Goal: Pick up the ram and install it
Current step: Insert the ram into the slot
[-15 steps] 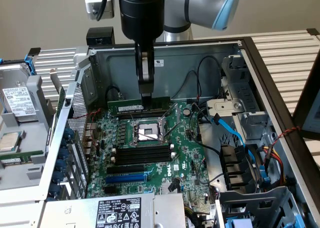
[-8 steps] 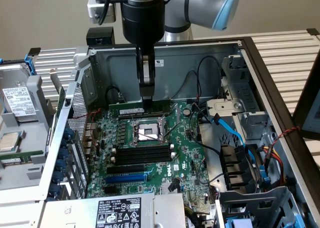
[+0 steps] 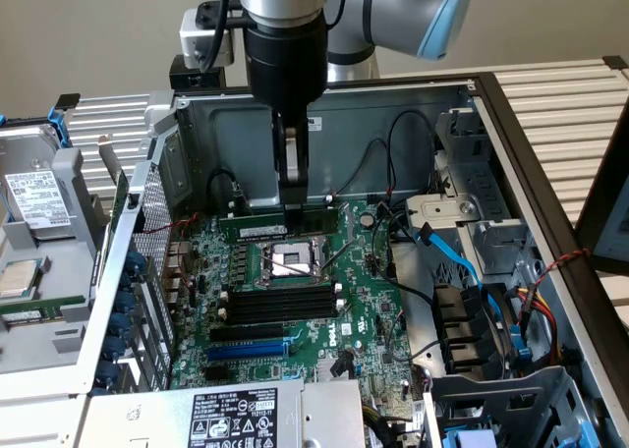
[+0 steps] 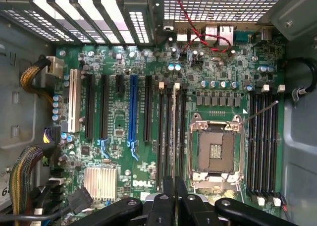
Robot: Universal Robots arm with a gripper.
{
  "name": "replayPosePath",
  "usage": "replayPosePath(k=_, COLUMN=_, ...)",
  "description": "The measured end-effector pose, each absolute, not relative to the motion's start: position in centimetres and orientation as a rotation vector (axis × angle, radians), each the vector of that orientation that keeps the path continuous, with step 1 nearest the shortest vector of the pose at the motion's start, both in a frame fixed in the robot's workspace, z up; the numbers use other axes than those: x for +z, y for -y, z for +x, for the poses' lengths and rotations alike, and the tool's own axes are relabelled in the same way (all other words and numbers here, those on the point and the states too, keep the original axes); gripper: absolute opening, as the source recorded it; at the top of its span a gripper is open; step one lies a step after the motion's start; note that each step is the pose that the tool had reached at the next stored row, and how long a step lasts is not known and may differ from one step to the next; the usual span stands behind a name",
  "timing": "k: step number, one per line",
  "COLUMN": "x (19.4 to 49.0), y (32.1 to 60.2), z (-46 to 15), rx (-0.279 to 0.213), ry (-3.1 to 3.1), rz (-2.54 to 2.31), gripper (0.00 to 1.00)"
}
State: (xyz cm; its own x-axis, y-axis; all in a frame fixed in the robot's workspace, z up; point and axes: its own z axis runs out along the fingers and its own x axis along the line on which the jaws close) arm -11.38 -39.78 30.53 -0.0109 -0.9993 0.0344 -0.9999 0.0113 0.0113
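The ram (image 3: 257, 222) is a long green stick held level on its edge, just above the motherboard inside the open computer case. My gripper (image 3: 293, 210) comes straight down from above and is shut on the ram near its middle. In the wrist view the gripper (image 4: 174, 194) has its fingers pressed together. The ram (image 4: 176, 137) shows there edge-on as a thin pale line, running out from the fingers in line with the black memory slots (image 4: 168, 132) beside the CPU socket (image 4: 215, 149). These black slots (image 3: 280, 303) lie in front of the socket (image 3: 290, 261).
More black memory slots (image 4: 262, 141) lie on the socket's other side, near the case wall. A blue slot (image 3: 251, 350) sits closer to the power supply (image 3: 236, 419). Blue and black cables (image 3: 452, 256) crowd the exterior view's right. A hard drive (image 3: 34, 197) lies outside the case on the left.
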Motion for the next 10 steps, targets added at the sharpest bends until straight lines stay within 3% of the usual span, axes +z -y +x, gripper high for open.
replayPosePath(k=10, x=28.8, y=40.2, z=-11.4, rx=0.028, ry=2.220, rz=2.173, gripper=0.13)
